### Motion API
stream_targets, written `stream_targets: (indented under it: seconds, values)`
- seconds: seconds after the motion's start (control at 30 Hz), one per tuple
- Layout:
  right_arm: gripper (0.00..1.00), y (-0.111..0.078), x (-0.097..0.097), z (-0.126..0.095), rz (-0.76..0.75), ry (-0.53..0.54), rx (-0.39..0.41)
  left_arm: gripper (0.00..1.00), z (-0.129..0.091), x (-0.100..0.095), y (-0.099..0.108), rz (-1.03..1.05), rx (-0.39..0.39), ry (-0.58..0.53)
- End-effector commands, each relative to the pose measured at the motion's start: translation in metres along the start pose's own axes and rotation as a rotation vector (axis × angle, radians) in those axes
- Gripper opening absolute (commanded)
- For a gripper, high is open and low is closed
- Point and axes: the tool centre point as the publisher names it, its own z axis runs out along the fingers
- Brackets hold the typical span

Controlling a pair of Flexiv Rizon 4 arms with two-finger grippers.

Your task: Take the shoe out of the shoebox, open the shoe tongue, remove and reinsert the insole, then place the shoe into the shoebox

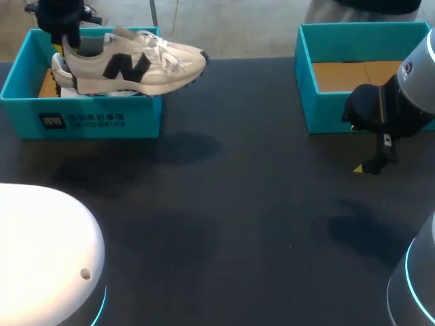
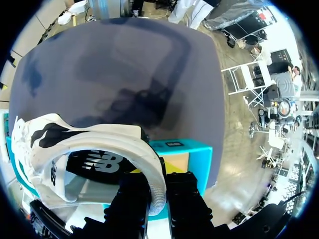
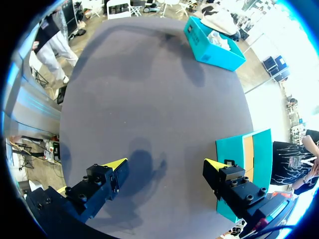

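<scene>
Dark desk [image 1: 258, 204] spreads under both my arms, with a teal shoebox [image 1: 95, 119] at its far left. My left pincer [image 2: 159, 191] pinches the heel collar of the white shoe [image 1: 136, 68]. The shoe's heel is over the shoebox and its toe juts past the box's right wall. My right pincer [image 3: 164, 167] hangs spread wide above bare desk, just beside a second teal box [image 1: 326, 112] at the far right.

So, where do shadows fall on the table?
Head view: soft shadows on the dark table by the turquoise cardboard shoebox and near the right gripper. Left wrist view: a shadow ahead of the white sneaker. Right wrist view: one between the fingers.
</scene>
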Motion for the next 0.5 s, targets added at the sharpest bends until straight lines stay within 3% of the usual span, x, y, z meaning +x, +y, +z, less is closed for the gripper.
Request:
stream_targets:
  seconds: [0.03,0.23,0.27,0.5]
  values:
    - [1.00,0.000,0.000,0.001,0.000,-0.001,0.002,0.00,-0.005,-0.012,-0.018,-0.007,-0.020,0.009]
    - [1.00,0.000,0.000,0.001,0.000,-0.001,0.002,0.00,-0.006,-0.016,-0.023,-0.008,-0.020,0.009]
    - [1.00,0.000,0.000,0.001,0.000,-0.001,0.002,0.00,-0.007,-0.034,-0.042,-0.012,-0.010,0.014]
    - [1.00,0.000,0.000,0.001,0.000,-0.001,0.002,0.00,-0.005,-0.057,-0.061,-0.003,0.008,0.008]
